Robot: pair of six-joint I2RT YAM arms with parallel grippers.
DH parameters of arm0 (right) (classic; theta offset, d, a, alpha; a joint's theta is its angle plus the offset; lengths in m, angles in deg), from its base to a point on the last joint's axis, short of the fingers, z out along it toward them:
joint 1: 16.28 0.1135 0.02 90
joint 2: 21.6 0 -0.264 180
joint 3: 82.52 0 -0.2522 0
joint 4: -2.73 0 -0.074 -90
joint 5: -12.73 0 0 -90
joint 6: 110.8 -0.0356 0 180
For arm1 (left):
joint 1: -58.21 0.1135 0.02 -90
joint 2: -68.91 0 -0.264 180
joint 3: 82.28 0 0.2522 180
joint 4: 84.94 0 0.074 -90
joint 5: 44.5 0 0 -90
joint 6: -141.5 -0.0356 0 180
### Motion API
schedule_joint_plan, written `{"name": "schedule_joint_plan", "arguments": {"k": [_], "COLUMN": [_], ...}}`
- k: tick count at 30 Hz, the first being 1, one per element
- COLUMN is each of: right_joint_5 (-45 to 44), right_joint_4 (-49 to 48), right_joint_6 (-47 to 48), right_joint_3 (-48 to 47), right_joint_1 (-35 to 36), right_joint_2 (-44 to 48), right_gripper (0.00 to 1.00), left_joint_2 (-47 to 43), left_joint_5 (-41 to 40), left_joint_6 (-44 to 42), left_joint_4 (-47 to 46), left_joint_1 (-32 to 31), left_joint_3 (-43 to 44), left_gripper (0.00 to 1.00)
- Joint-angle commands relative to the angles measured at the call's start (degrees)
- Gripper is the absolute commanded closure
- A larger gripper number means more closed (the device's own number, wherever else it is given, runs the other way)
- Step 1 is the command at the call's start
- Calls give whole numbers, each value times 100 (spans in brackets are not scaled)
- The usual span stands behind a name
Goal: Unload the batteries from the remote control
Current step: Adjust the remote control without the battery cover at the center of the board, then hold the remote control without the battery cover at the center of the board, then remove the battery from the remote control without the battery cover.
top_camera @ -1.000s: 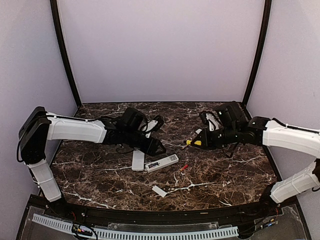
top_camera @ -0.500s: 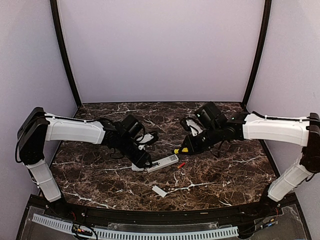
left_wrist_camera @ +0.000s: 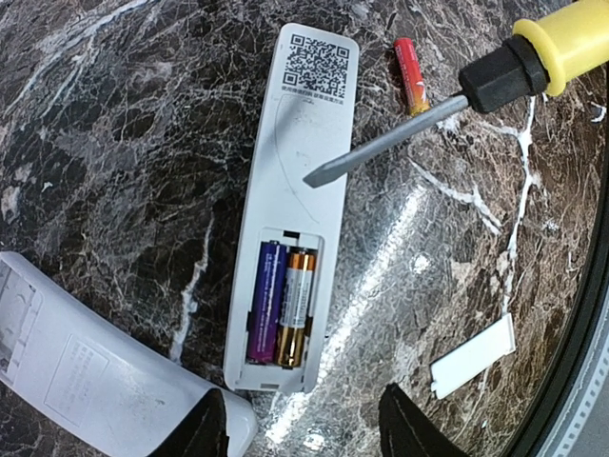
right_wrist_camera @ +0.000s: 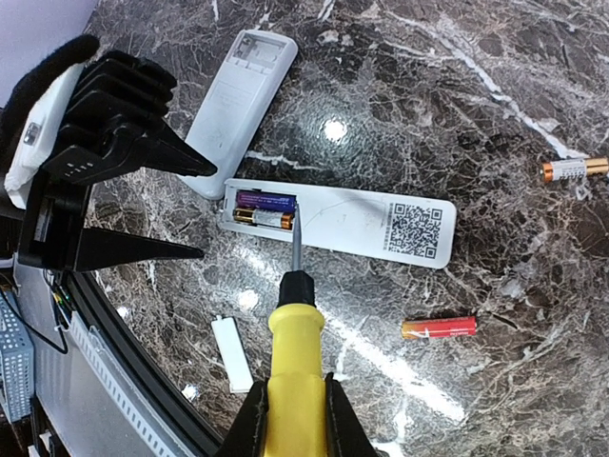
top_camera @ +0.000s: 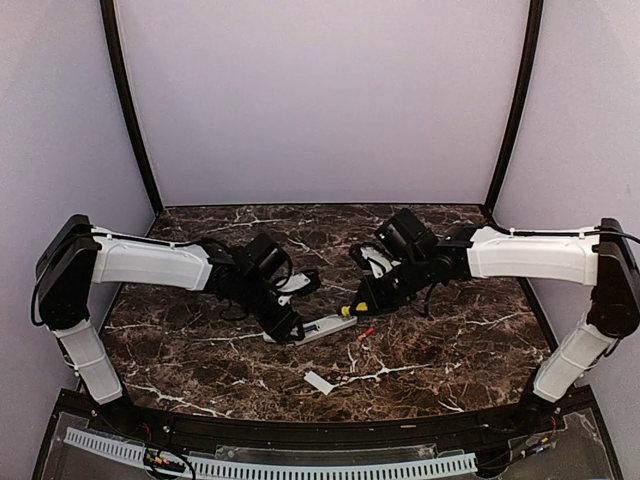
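Marble, dark brown with white veins, tops the table (top_camera: 455, 345). On it a slim white plastic remote control (left_wrist_camera: 281, 205) lies face down, with its square code label up and its battery bay uncovered. Two small cylindrical batteries (left_wrist_camera: 281, 305), one purple and one orange-and-black, lie side by side in that bay, at the end of the remote nearest the left arm. A third, red-cased battery (left_wrist_camera: 411, 74) lies loose on the marble just beside the remote's far end. A gold-coloured battery (right_wrist_camera: 574, 169) lies further off. Both loose cells look already unloaded.

The right hand (right_wrist_camera: 293, 428) is clenched around the yellow plastic handle of a flat-bladed screwdriver (right_wrist_camera: 295, 343), pointing the steel blade down at the remote. From the right wrist view the tip sits at the edge of the bay beside the two cells, seemingly placed to lever one out. From the left wrist view it looks poised over the remote's back, so I cannot tell whether it touches.

The left hand (left_wrist_camera: 312, 424) is released. Its black fingers (left_wrist_camera: 215, 433) are spread either side of the remote's bay end without gripping it, probably to brace the remote against the prying. A larger white remote (right_wrist_camera: 243, 90) with an empty bay lies just beside those fingers. A flat white back cover (left_wrist_camera: 473, 357) lies apart, near the table's front edge.
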Motion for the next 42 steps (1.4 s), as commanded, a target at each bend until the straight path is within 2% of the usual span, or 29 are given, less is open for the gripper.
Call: {"name": "schedule_joint_plan", "arguments": {"k": [1,10,20,32,38,42], "right_joint_5": [215,391,325,253,250,421], "right_joint_4": [-181,-317,-352,-532,-675,-868], "right_joint_6": [-70,-189,-332,-401,-449,-482], "right_joint_3": [-143,-118,-120,-115,34,157], "right_joint_1": [64,67,72,78,59,7], "right_joint_2": [-172,-372,-542,-699,-731,-739], "right_gripper": [100,100,100,100,100,100], "left_joint_2": [171,360,485,616,659,669], "left_joint_5": [2,-94,-149,-136,-156,-224], "left_joint_6": [-127,-116,-155,-167,-182,-190], "left_joint_4": [75,5,-1,-15,-17,-38], "left_joint_1": [-31,-28,-40,-51,-70,-83], "left_joint_3": [46,142,161,170,172,154], "left_gripper": [46,47,55,59,64,71]}}
